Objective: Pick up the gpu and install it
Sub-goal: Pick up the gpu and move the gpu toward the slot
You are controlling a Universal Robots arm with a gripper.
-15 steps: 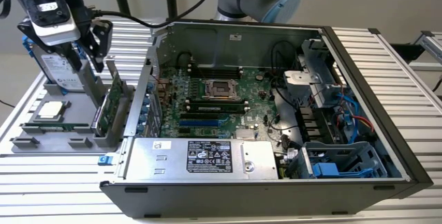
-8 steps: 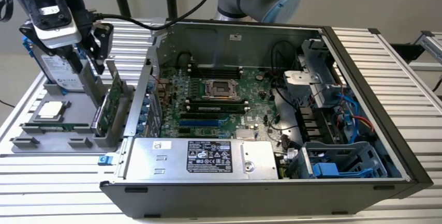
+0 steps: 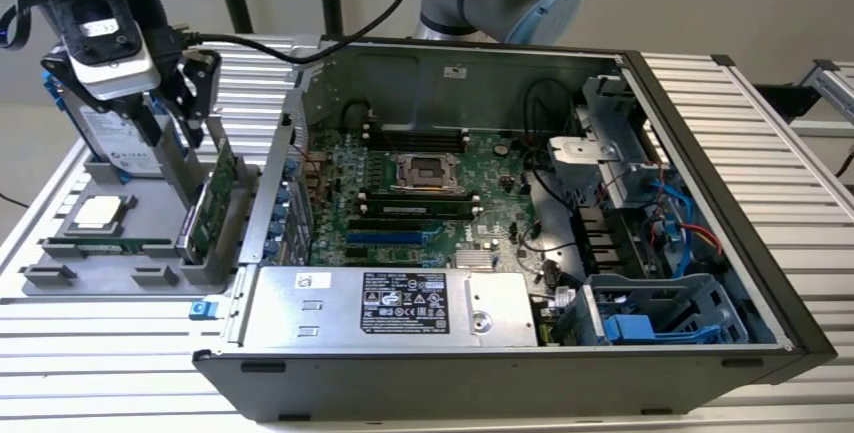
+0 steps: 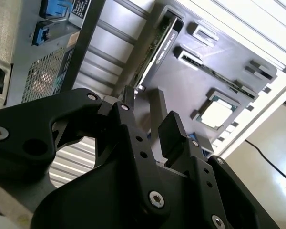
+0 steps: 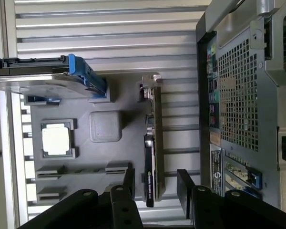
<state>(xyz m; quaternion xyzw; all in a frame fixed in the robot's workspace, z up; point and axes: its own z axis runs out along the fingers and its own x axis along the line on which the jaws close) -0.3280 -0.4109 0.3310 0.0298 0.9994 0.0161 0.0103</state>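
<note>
The gpu [image 3: 214, 203] stands on edge in a slot of the grey parts tray [image 3: 83, 275], on the exterior view's left beside the open computer case [image 3: 694, 153]. In both wrist views it is a thin green card seen edge-on [image 5: 151, 143] [image 4: 157, 44]. My gripper [image 3: 178, 133] hangs just above the card and is open. In the first wrist view the gripper [image 5: 156, 183] has one black finger on each side of the card's line, with nothing held. In the second wrist view the gripper [image 4: 150, 119] is apart from the card.
The tray also holds a silver hard drive with blue rails [image 3: 114, 138], a square processor [image 3: 100, 213] and a memory stick [image 3: 114, 246]. Inside the case lie the motherboard [image 3: 414, 183], the power supply [image 3: 387, 303] and drive cages [image 3: 654, 313]. The case wall [image 3: 287, 163] rises close to the card.
</note>
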